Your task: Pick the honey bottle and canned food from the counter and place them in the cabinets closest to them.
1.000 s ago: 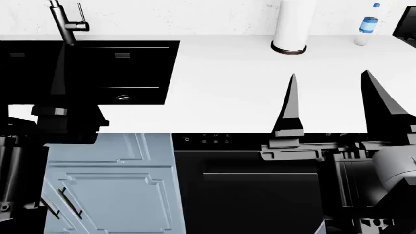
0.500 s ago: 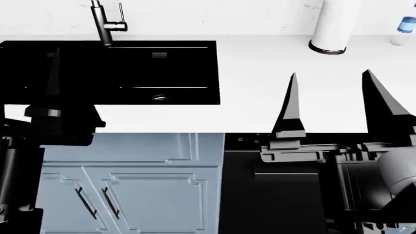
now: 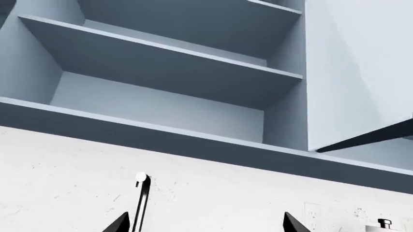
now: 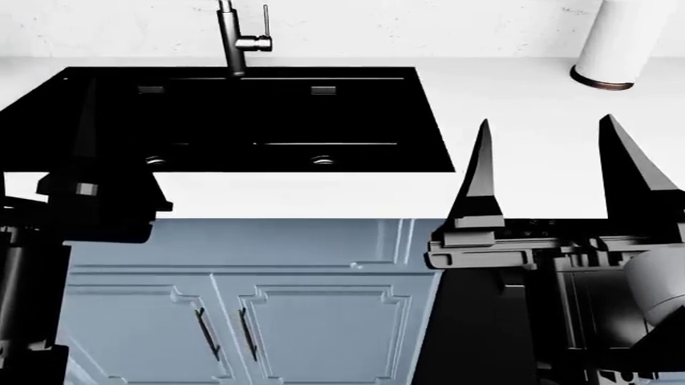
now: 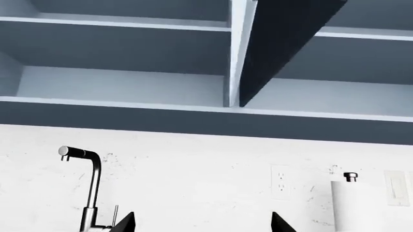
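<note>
Neither the honey bottle nor the canned food shows in any view. My right gripper [image 4: 545, 120] stands open over the white counter [image 4: 514, 136], its two dark fingers pointing up and wide apart with nothing between them. In the right wrist view the right gripper [image 5: 202, 215] faces the wall under the open upper cabinets [image 5: 123, 82]. My left gripper [image 3: 206, 216] is open too, and its tips frame bare wall below an open cabinet shelf [image 3: 161, 50]. In the head view the left arm [image 4: 96, 196] sits dark against the sink's left end.
A black double sink [image 4: 246, 120] with a tall faucet [image 4: 233, 36] fills the counter's left and middle. A paper towel roll [image 4: 621, 40] stands at the back right. Pale blue base cabinet doors [image 4: 224, 321] lie below. An upper cabinet door [image 5: 284, 43] hangs open.
The whole head view has slid: sink, faucet and paper towel roll moved right in the picture, and the clear bottle left the frame. Both grippers kept their open pose.
</note>
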You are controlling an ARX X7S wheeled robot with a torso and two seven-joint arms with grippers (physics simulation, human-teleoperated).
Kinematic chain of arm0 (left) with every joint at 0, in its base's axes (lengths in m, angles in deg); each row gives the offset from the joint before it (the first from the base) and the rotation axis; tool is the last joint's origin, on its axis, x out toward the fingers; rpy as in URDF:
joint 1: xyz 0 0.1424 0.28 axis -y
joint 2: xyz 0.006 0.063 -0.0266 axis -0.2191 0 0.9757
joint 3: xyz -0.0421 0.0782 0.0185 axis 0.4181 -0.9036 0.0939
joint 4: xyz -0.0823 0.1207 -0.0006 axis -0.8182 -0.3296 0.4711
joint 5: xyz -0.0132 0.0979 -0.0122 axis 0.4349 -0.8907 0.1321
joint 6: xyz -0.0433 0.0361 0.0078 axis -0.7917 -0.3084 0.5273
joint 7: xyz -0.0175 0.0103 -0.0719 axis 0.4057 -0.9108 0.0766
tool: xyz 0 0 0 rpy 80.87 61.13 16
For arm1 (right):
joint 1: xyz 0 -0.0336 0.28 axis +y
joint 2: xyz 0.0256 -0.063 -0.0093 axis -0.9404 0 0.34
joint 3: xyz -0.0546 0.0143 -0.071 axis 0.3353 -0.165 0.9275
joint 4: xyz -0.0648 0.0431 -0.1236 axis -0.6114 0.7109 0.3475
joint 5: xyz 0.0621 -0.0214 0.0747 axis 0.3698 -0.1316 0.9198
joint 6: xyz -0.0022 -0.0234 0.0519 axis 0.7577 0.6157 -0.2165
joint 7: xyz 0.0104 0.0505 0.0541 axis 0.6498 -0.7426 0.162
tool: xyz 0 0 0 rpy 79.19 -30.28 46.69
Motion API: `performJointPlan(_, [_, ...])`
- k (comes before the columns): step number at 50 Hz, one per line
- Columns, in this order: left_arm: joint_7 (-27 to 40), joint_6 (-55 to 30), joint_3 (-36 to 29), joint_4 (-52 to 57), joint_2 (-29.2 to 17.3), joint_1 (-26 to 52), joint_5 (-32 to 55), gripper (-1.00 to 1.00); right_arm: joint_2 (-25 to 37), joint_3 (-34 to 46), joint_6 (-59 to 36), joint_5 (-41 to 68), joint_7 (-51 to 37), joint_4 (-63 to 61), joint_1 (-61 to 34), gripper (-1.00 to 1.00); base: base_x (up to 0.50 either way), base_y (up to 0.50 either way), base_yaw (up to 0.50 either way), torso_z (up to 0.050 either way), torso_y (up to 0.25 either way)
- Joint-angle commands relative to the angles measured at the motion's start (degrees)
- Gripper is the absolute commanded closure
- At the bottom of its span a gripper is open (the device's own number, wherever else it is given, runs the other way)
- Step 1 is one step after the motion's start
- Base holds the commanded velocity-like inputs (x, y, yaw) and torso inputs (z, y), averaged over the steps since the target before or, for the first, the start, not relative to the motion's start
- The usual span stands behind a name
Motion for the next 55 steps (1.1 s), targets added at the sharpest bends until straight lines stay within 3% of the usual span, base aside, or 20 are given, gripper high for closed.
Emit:
performJointPlan(1, [0.7,0.8,-0.4,0.0,-0.8,-0.3,0.6,-1.0,1.0,1.5,0.4,0.6,-1.5,0.1,-0.9,-1.0,0.0,0.5,0.0,0.0,0.0])
performJointPlan(55, [2.5,3.9,-3.2,-0.7,-3.6,-1.2,0.8,-1.0,4.7,6.9,2.4,2.6,-6.0,0.4,-4.3,-1.0,0.05,0.5,0.0,0.0,0.0])
